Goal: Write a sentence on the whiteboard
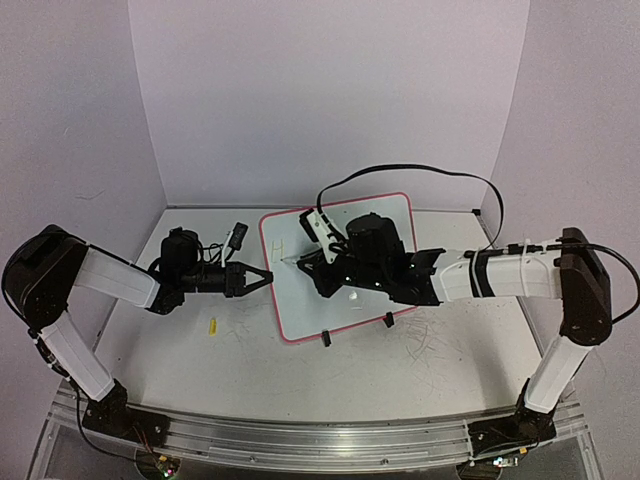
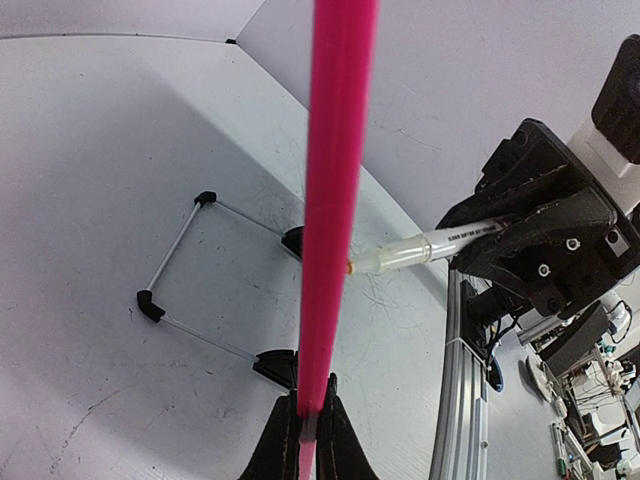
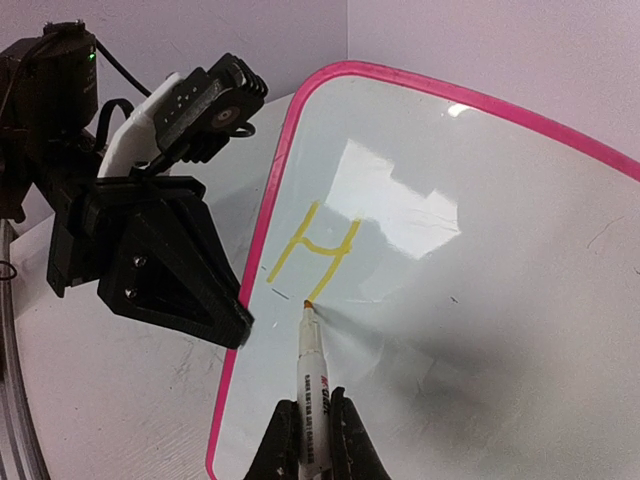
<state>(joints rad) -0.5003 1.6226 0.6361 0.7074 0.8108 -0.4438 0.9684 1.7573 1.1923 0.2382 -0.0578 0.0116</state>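
- The whiteboard (image 1: pixel 300 305) stands propped at a tilt in the middle of the counter (image 1: pixel 420 360), on 2 black feet (image 1: pixel 326 338).
- The left claw (image 1: pixel 262 278) is clamped narrow on the board's pink left rim.
- The right claw (image 3: pixel 312 440) is closed on a marker (image 3: pixel 310 360), whose tip meets the board just below the writing.
- The sentence is only 1 yellow-green letter H (image 3: pixel 315 245), near the board's top left corner.
- A small yellow object (image 1: pixel 212 326) lies on the counter left of the board.
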